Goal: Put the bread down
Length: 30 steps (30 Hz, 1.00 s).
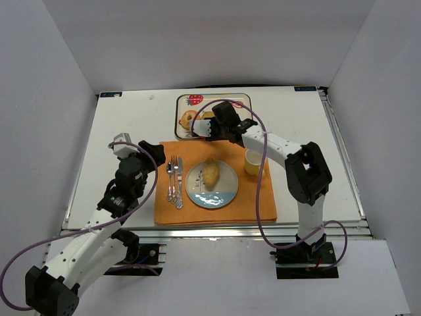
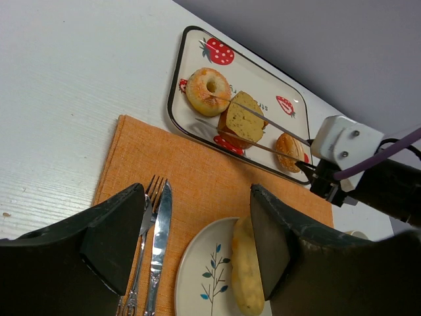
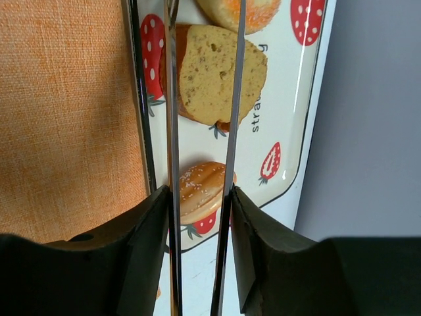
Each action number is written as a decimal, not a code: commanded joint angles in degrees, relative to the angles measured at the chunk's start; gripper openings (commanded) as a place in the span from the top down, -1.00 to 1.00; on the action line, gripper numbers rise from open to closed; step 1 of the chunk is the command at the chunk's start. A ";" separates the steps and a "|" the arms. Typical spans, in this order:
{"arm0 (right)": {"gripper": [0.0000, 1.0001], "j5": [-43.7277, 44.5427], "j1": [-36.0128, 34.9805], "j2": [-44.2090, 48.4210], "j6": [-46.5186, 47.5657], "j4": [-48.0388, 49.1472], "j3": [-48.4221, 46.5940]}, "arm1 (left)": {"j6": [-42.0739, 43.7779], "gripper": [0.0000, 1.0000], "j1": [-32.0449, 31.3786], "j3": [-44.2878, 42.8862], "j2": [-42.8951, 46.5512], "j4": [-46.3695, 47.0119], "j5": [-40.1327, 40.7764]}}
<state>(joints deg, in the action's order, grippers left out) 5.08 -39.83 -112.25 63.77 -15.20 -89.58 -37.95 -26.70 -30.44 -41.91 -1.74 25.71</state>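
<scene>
A slice of brown bread [image 3: 210, 72] lies on the strawberry tray [image 2: 263, 79], between a sugared donut [image 2: 208, 91] and a sesame bun [image 3: 200, 187]. My right gripper [image 3: 199, 217] is shut on metal tongs [image 3: 172, 131]. The two tong arms reach over the tray and lie along either side of the slice [image 2: 242, 121]. I cannot tell whether they pinch it. A long yellow roll [image 1: 210, 173] lies on the white plate [image 1: 227, 194]. My left gripper [image 2: 197, 237] is open and empty above the orange placemat's left edge, left of the cutlery.
A fork [image 2: 150, 197] and a knife [image 2: 160, 230] lie on the placemat left of the plate. A yellow cup [image 1: 252, 162] stands right of the plate, under the right arm. The tray [image 1: 223, 100] sits at the table's back edge.
</scene>
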 commanded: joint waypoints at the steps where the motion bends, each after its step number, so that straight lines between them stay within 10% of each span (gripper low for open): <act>1: 0.08 1.33 -0.16 -1.22 1.18 3.24 -2.79 | 0.16 -0.49 0.42 0.47 0.95 -0.02 0.48; 30: 0.06 2.56 -0.16 -0.07 2.24 8.88 0.55 | 0.34 -0.50 0.59 0.11 1.04 -0.11 0.12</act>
<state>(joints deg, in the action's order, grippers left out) 7.03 -39.83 -113.97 65.82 -8.43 -88.14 -37.93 -26.35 -30.44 -41.78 -1.74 25.71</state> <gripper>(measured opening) 0.474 0.750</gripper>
